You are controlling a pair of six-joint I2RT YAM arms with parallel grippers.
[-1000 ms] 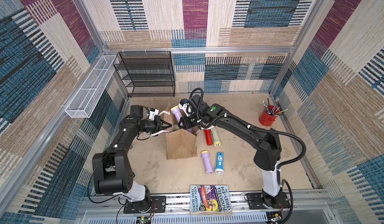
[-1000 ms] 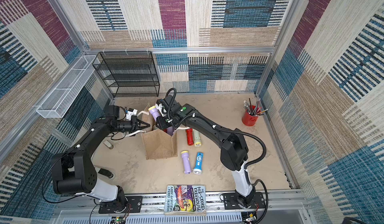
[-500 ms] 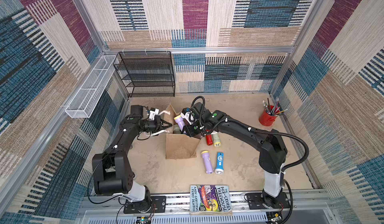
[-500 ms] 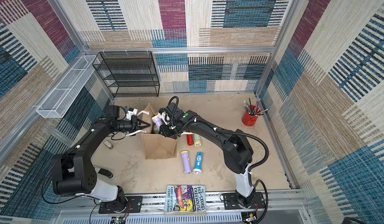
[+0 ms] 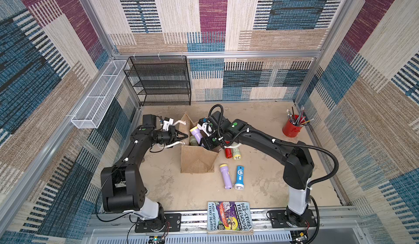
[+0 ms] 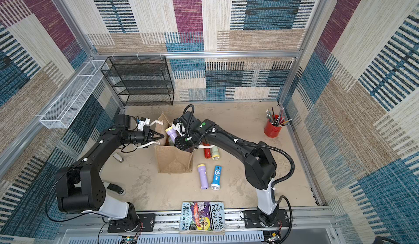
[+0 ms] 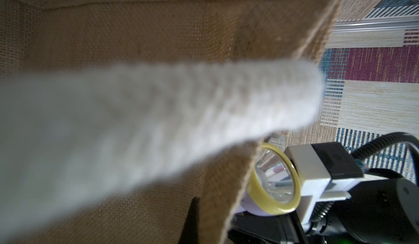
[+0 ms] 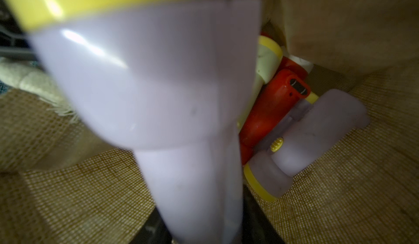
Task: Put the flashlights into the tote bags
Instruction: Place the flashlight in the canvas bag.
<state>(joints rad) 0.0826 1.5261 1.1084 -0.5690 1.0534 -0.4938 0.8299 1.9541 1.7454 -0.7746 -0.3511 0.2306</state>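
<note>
Left pincer (image 5: 184,137): clamped shut on rim of tote bag (image 5: 197,163) beside white rope handle (image 7: 158,109), same spot as a second ago, mouth kept open.
Held flashlight (image 5: 196,133), lilac: a second ago above mouth, now lower, tail down inside bag, yellow-collared head above rim.
Right pincer (image 5: 204,142): narrow, gripping its barrel, dipped into mouth. Release looks next.
Bagged red flashlight (image 8: 272,118) and others lie at bag bottom.
On bench (image 5: 260,186), right of bag: loose red flashlight (image 5: 227,152), pale green flashlight (image 5: 235,153), loose lilac flashlight (image 5: 225,176), blue flashlight (image 5: 239,177).
</note>
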